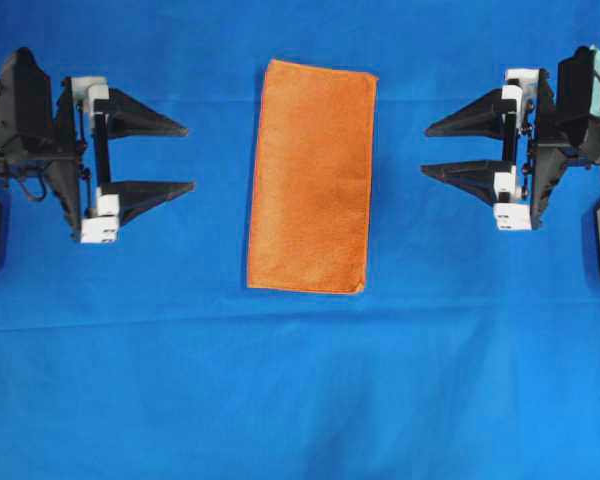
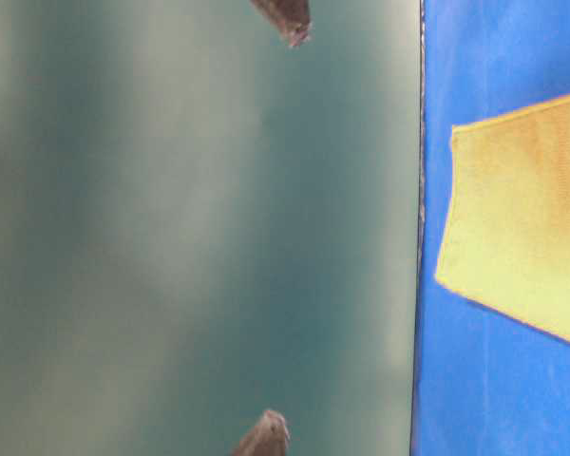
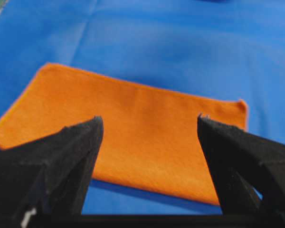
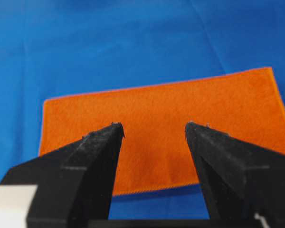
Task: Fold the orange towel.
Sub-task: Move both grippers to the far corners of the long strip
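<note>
Blue cloth (image 1: 300, 400) covers the counter, where the orange towel (image 1: 311, 176) lies flat as a narrow rectangle midway between the left tool (image 1: 185, 158) and right tool (image 1: 427, 149), both spread wide and empty; soft, limp and light, it probably wants pinching at corners.

blue cloth (image 1: 300, 400) covering table

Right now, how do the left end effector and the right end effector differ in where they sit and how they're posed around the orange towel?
The left end effector sits left of the orange towel, pointing right; the right end effector sits right of it, pointing left. The left one's fingers lie about level in the overhead view; the right one's mirror them. Shared: both are open, empty, and clear of the towel, over the blue cloth.
</note>
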